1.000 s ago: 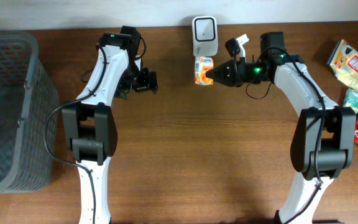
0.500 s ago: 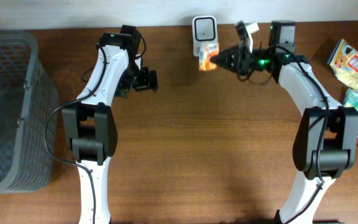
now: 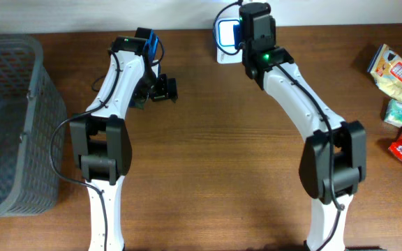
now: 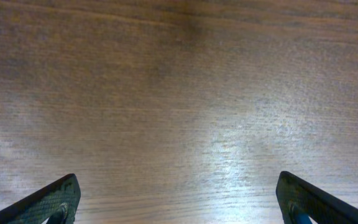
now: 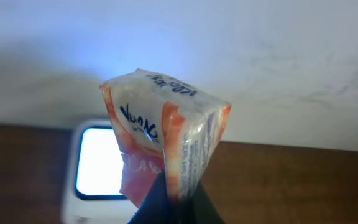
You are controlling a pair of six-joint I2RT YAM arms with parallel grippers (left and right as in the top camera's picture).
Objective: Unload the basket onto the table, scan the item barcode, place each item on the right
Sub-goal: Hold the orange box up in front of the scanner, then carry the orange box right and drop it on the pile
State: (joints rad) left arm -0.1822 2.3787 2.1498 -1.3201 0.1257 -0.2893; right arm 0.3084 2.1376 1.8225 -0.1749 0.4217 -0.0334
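One packet (image 5: 160, 130), pinched in our right gripper (image 5: 168, 200), faces the lit scanner (image 5: 98, 163) to show its barcode; our left gripper (image 4: 179, 202) idles wide open.

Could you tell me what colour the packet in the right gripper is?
The packet is orange and white with dark lettering; right wrist view shows it best.
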